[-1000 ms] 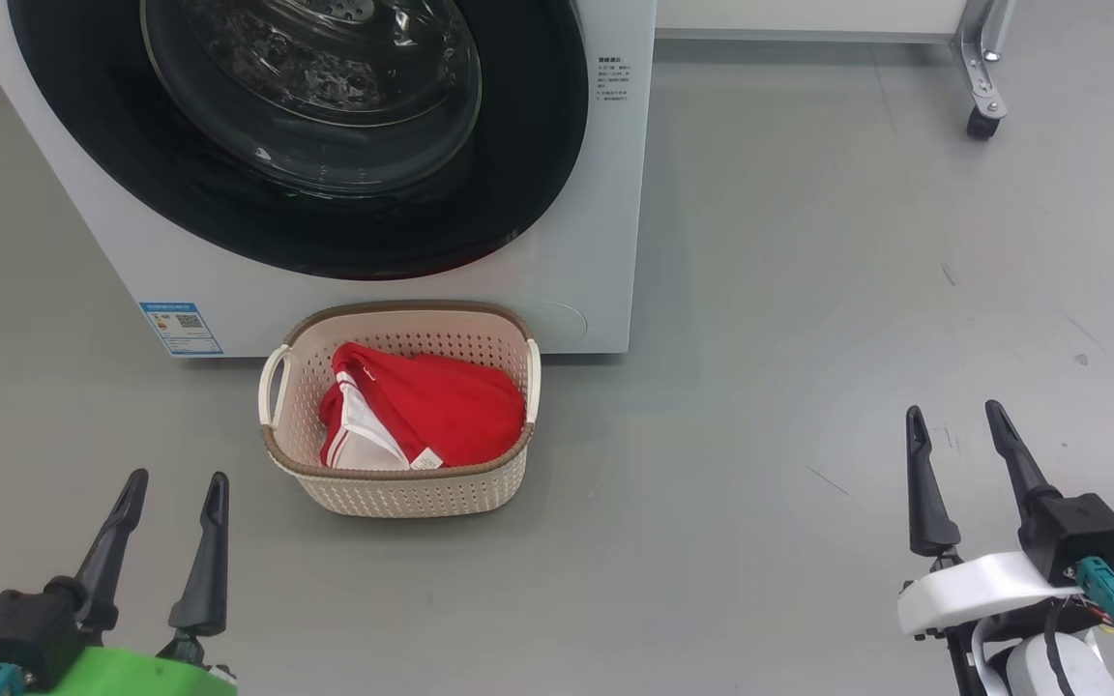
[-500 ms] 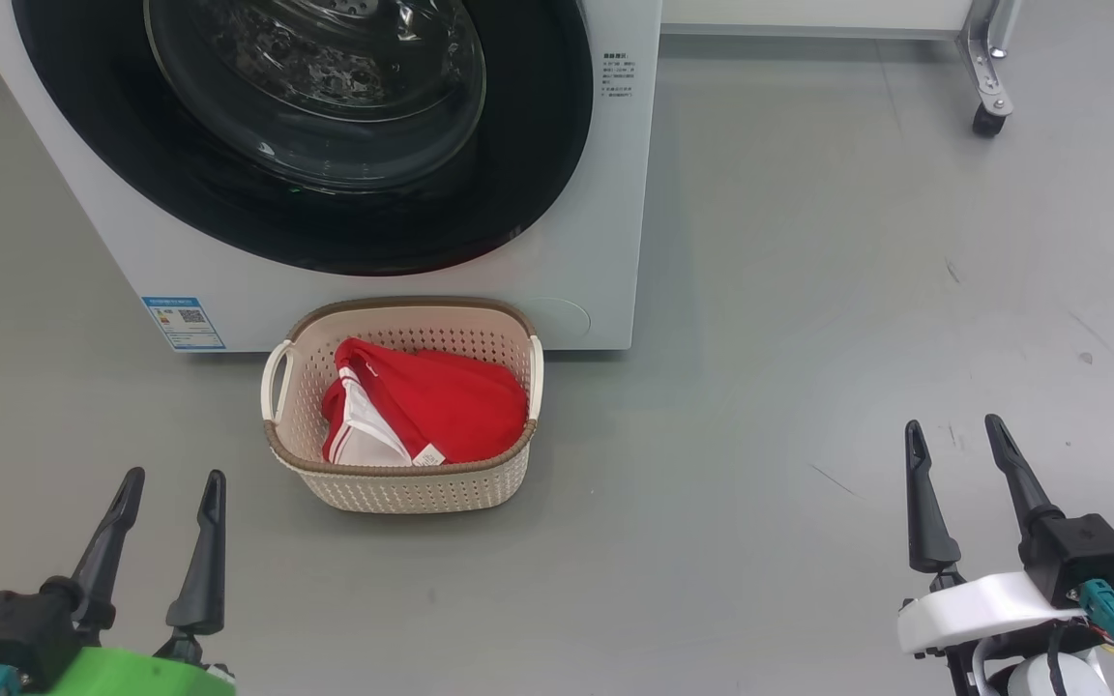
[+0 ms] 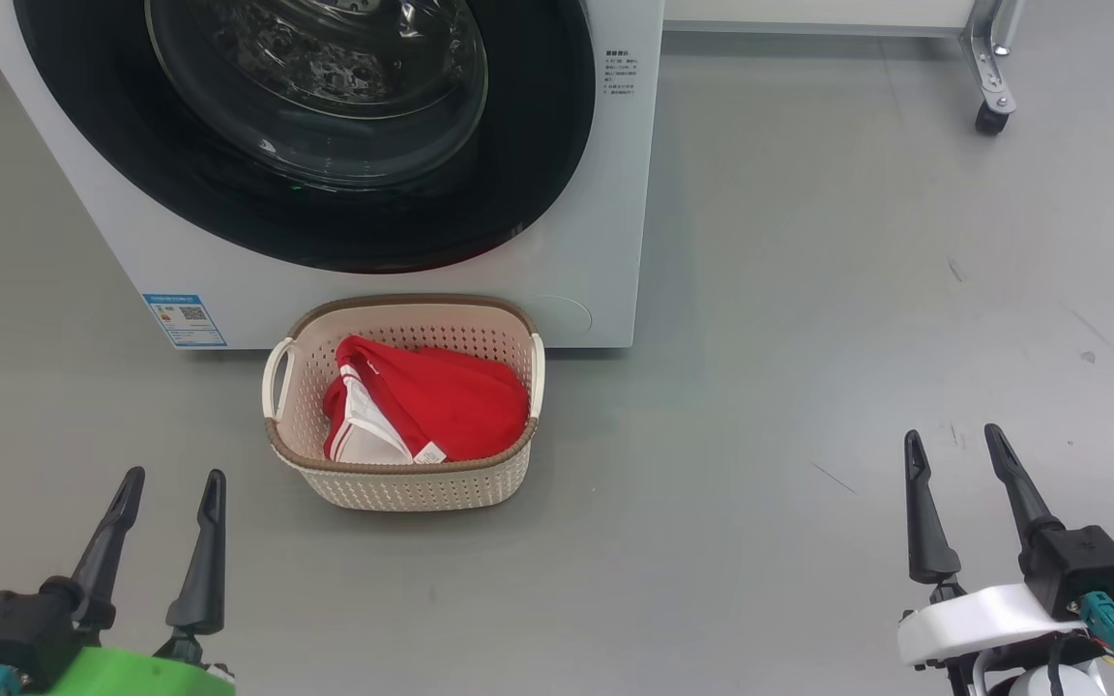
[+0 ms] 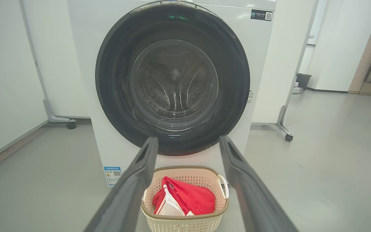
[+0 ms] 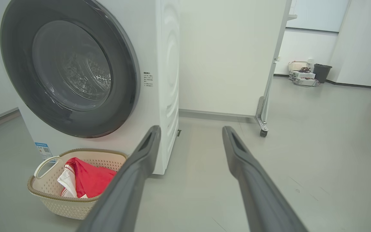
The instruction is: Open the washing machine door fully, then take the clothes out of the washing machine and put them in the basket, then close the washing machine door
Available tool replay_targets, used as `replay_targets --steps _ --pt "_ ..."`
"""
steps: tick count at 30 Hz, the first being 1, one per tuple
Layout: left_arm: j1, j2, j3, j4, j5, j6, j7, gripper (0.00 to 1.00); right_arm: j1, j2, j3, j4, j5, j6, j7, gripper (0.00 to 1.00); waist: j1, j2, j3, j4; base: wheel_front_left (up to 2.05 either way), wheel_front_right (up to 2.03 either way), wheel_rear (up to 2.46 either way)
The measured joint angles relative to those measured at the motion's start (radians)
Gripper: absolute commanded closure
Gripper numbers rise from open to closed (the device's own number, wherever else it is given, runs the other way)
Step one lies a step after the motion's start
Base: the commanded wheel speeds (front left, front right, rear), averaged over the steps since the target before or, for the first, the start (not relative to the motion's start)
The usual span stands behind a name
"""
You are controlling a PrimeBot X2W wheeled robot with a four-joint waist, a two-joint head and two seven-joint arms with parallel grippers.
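Here, the left pincer gaped empty, near the basket on its left. The right pincer, equally wide and empty, hung well apart to the basket's right. The clothes lay inside the basket. Just behind the basket stood the washing machine, the washing machine door closed.

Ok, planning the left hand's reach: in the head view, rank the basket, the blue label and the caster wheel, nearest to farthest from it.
1. basket, just right of the left hand
2. blue label, ahead, low on the washing machine
3. caster wheel, far off at upper right
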Motion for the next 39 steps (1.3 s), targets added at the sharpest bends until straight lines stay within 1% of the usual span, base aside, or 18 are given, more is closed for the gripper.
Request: replay_targets --steps 26,37,38,39 --pt "0.0 -0.004 0.002 0.0 0.008 0.0 0.0 0.0 0.013 0.004 -0.005 -0.01 -0.004 0.001 0.0 0.0 0.0 0.0 -0.011 0.001 0.0 0.0 0.0" --pt "0.001 -0.002 -0.021 -0.001 0.008 0.0 0.0 0.0 0.022 0.007 -0.01 -0.01 -0.006 0.004 0.0 0.0 0.0 0.0 -0.017 0.003 0.0 0.0 0.0" --pt "0.001 0.0 -0.027 -0.003 0.008 0.0 0.0 1.0 0.022 0.007 -0.01 -0.01 -0.006 0.004 0.0 1.0 0.0 0.0 -0.018 0.003 0.0 0.0 0.0" --pt "0.001 -0.005 -0.029 0.007 0.008 0.0 0.0 1.0 0.022 0.009 -0.008 -0.001 -0.006 0.004 0.0 1.0 0.0 0.0 -0.018 0.003 0.0 0.0 0.0"
